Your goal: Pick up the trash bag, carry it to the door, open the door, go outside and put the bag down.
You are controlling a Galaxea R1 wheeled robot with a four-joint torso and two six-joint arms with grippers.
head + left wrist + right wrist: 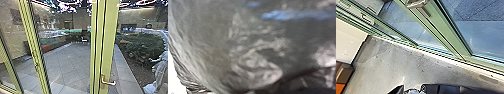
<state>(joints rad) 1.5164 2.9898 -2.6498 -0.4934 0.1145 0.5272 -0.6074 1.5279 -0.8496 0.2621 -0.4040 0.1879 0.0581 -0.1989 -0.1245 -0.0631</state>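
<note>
Door handle [108,82] is sitting on an upright green frame [109,45], ahead and to the robot's right, its lever lying nearly level and pointing rightward. Right arm is probably offering the nearer reach. Trash bag [253,67], grey and crumpled (with a streak of blue), is lying close against the left wrist camera; which way its long axis is running cannot be told. Whether either gripper is standing wide, narrow or holding something cannot be told.
</note>
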